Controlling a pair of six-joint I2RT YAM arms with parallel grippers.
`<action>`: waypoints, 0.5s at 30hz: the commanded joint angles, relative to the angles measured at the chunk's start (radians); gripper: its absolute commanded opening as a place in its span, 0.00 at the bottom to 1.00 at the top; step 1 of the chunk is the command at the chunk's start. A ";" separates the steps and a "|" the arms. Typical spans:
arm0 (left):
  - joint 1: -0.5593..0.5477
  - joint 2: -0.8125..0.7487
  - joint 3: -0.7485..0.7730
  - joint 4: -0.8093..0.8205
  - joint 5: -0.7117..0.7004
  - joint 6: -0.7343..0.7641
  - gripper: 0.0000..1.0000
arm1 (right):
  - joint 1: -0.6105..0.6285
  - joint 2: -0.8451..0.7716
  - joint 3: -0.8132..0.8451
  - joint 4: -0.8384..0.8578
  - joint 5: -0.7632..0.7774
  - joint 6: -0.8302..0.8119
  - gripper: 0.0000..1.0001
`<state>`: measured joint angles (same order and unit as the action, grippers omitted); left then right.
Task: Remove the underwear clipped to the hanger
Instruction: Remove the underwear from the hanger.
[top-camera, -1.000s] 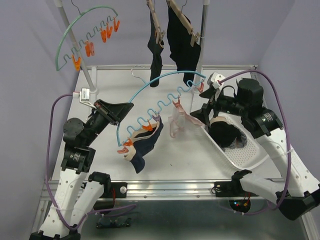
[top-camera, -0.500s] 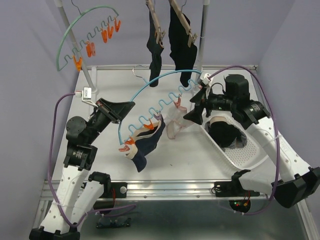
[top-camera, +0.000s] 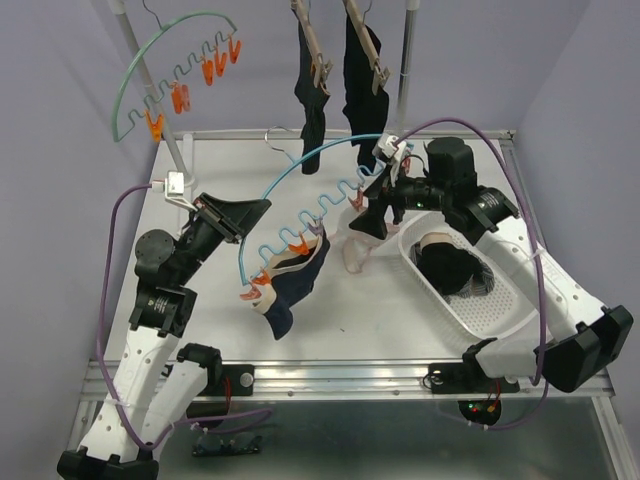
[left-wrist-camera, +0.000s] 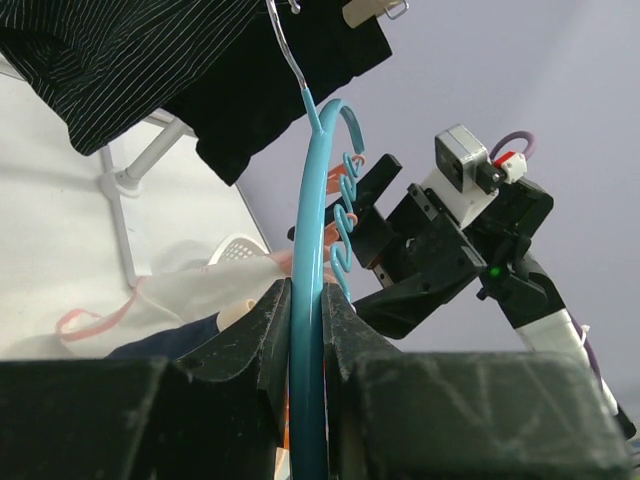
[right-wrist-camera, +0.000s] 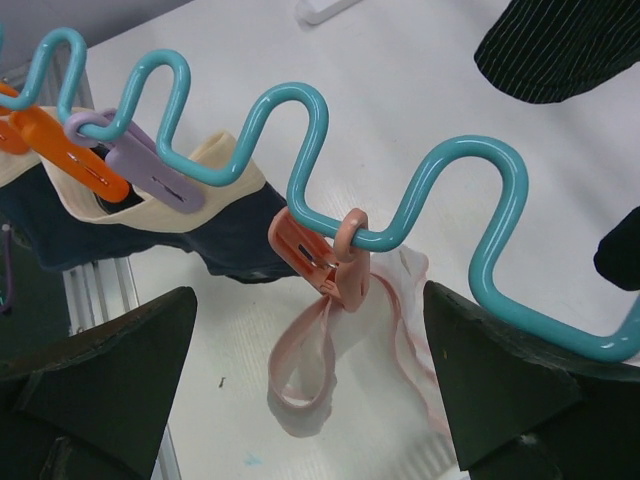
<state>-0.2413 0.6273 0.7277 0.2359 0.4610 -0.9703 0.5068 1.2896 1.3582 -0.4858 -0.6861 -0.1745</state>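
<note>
My left gripper (top-camera: 240, 215) (left-wrist-camera: 308, 300) is shut on the blue wavy hanger (top-camera: 290, 170) (left-wrist-camera: 312, 190) and holds it tilted above the table. A navy underwear with a beige waistband (top-camera: 290, 285) (right-wrist-camera: 120, 245) hangs from orange and purple clips at its lower end. A pale pink underwear (top-camera: 355, 250) (right-wrist-camera: 300, 412) hangs from a salmon clip (right-wrist-camera: 325, 255) further up, its lower part clear of the table. My right gripper (top-camera: 372, 215) (right-wrist-camera: 310, 295) stands wide open, with that clip and its strap between its fingers; the fingers touch neither.
A white basket (top-camera: 497, 310) at the right holds black and checked underwear (top-camera: 445, 265). Black garments (top-camera: 360, 70) hang from the rack at the back. A green hanger (top-camera: 170, 60) with orange clips leans on the left pole.
My right arm has swung left and forward from the basket to the salmon clip. The hanger has hardly moved in my left gripper's hold.
</note>
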 joint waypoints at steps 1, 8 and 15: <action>-0.009 -0.011 -0.002 0.144 -0.021 -0.036 0.00 | 0.027 0.008 0.081 0.058 0.043 0.015 1.00; -0.019 0.000 -0.013 0.167 -0.044 -0.062 0.00 | 0.061 0.030 0.088 0.098 0.126 0.032 1.00; -0.029 0.005 -0.036 0.200 -0.065 -0.096 0.00 | 0.081 0.063 0.151 0.108 0.194 0.052 1.00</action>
<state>-0.2562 0.6468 0.6926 0.2874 0.4015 -1.0168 0.5686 1.3499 1.4136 -0.4568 -0.5476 -0.1364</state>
